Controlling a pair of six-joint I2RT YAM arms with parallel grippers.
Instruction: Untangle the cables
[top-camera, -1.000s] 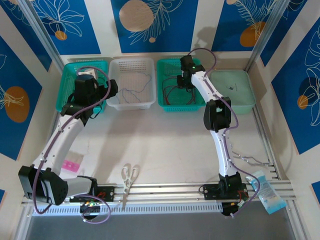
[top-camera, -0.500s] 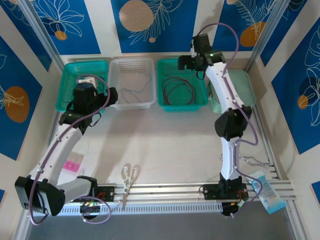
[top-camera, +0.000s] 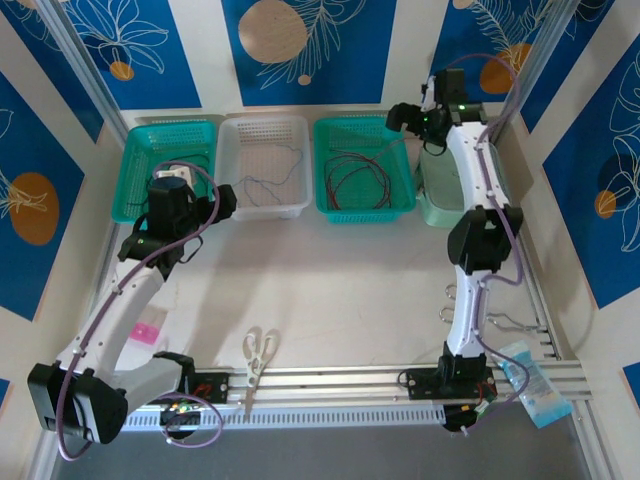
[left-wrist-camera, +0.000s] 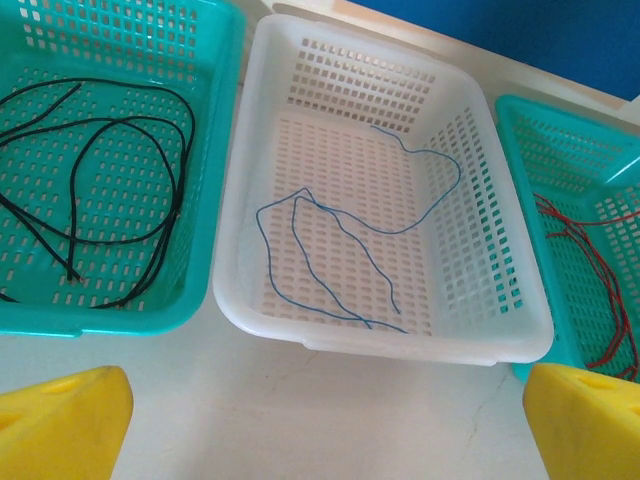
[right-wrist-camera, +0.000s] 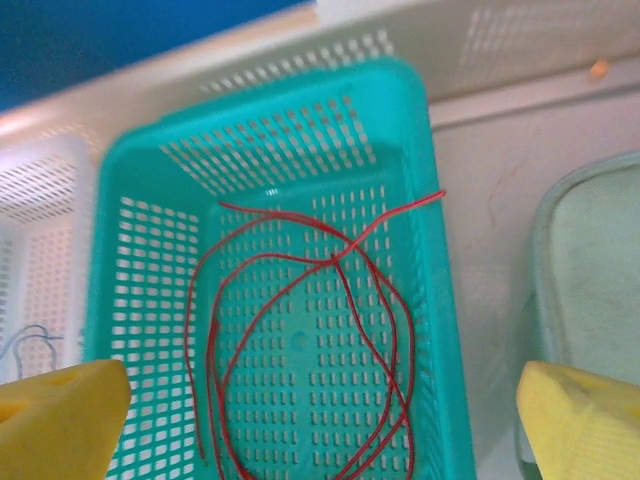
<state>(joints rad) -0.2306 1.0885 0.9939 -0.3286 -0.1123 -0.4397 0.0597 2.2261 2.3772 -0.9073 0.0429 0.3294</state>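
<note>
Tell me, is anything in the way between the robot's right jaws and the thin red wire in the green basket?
Nothing visible is. The right jaws stand open above the teal plastic mesh basket, whose top is uncovered, and the thin red cable lies loose inside, one end draped over the right rim.

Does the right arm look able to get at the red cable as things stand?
Probably yes: the open right claw hangs by the teal basket, where the red cable lies uncovered with nothing between.
</note>
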